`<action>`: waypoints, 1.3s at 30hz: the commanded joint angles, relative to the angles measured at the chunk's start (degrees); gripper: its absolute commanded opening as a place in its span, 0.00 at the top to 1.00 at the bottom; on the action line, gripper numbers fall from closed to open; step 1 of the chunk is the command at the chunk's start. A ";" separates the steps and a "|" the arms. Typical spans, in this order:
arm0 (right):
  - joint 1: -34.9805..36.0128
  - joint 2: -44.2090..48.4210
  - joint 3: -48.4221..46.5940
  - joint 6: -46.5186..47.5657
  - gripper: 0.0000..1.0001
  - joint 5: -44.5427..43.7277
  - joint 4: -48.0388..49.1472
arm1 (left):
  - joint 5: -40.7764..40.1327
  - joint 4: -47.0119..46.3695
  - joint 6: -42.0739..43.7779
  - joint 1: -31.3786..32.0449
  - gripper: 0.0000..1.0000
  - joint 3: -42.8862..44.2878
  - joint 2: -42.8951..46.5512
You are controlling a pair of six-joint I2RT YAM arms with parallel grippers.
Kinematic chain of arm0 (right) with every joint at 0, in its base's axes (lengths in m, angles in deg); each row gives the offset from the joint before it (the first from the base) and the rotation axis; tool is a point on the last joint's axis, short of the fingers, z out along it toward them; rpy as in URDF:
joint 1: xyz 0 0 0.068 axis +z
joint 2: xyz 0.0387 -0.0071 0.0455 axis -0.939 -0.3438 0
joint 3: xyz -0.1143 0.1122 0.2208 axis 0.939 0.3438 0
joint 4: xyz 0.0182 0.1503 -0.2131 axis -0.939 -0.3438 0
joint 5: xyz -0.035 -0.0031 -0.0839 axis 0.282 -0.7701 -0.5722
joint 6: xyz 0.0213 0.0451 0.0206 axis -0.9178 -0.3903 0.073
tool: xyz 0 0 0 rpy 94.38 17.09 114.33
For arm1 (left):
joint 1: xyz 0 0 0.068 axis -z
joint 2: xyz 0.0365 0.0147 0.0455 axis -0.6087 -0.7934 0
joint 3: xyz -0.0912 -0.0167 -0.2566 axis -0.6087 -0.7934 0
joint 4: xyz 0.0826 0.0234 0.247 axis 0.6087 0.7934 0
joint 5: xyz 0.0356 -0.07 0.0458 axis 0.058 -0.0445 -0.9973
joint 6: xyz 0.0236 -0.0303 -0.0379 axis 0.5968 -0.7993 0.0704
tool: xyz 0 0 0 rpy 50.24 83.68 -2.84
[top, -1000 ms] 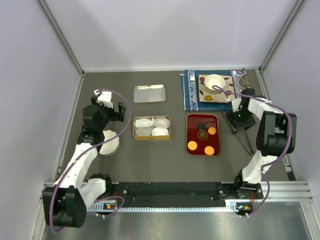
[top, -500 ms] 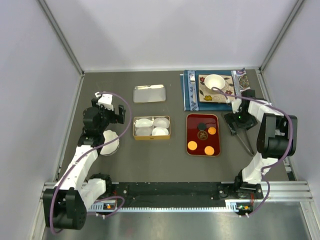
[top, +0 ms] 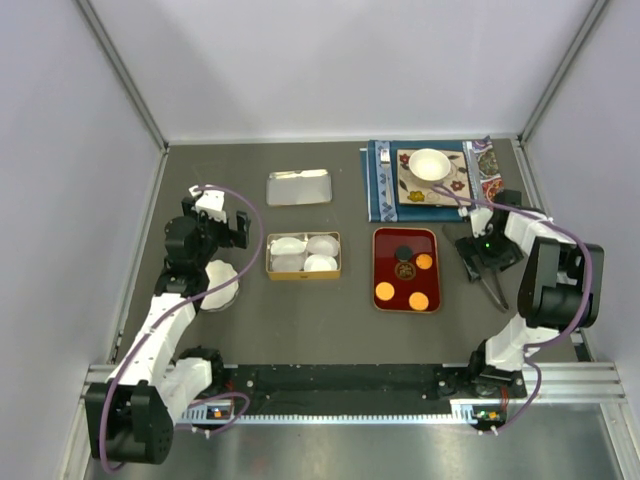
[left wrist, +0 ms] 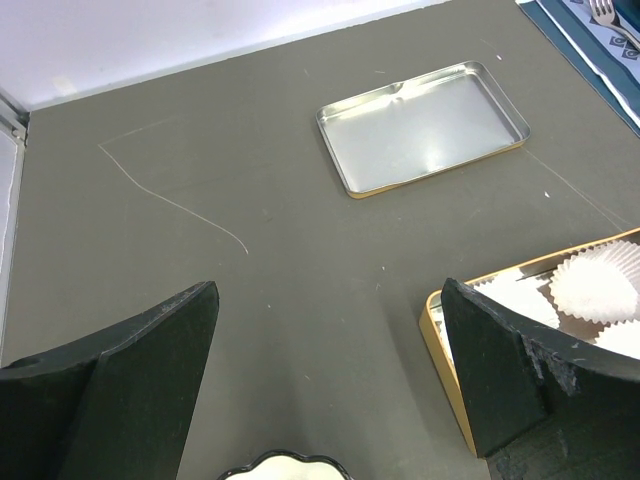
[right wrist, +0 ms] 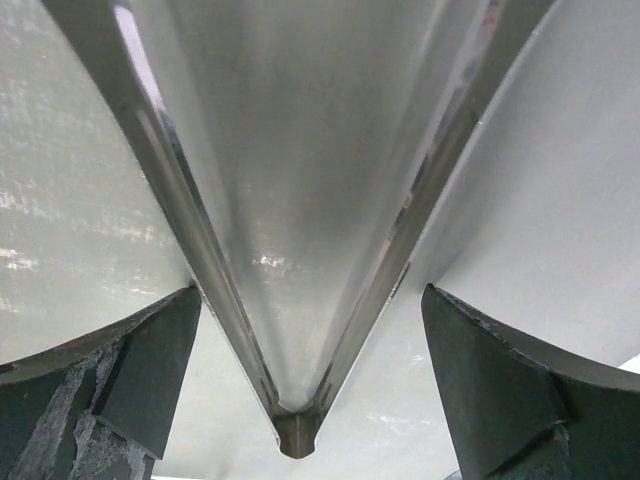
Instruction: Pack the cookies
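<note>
Overhead and wrist views of a dark grey desk [top: 330, 320]. A red tray [top: 380, 240] lies right of centre. On it are the cookies [top: 384, 291]: three orange discs, one at mid-right and two at the near end. Two dark round marks [top: 402, 251] sit toward the tray's far end, and which of them is a cookie cannot be told at this size.

Left of the tray, a gold tin [top: 304, 274] holds white fluted paper cups [top: 320, 263]. Its silver lid [left wrist: 425, 125] lies open side up further back.

At the back, right of centre, a blue mat [top: 378, 185] carries a floral card [top: 455, 188] and a white bowl [top: 429, 164]. Any print on the card is too small to read.

The left end effector [left wrist: 328, 290] hangs over bare desk with its fingers spread wide, holding nothing. A white fluted dish [top: 222, 287] lies beneath that arm.

The right end effector [right wrist: 310, 300] stands wide astride metal tongs [right wrist: 300, 150], which lie on the desk right of the tray. The hinged apex of the tongs sits between the fingers. The left finger [right wrist: 140, 350] is just beside one blade, while the other finger stands apart from the tongs.
</note>
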 commanded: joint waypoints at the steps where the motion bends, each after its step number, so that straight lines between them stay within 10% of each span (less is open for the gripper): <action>1: -1.80 1.31 0.63 2.61 0.07 0.55 0.32 | -0.11 -2.68 0.20 -0.28 0.01 -0.35 1.09; 15: -1.80 -3.61 -2.18 3.05 0.14 2.39 2.51 | -1.07 -2.94 0.11 -0.28 0.01 -1.14 1.00; 31: -1.80 -2.04 -2.53 1.91 0.63 5.02 3.66 | -1.43 -2.42 -0.06 -0.28 0.01 -1.23 1.44; 39: -1.80 6.93 -4.90 -0.64 0.72 8.71 -1.08 | -1.43 -1.45 0.12 -0.28 0.01 -0.79 2.49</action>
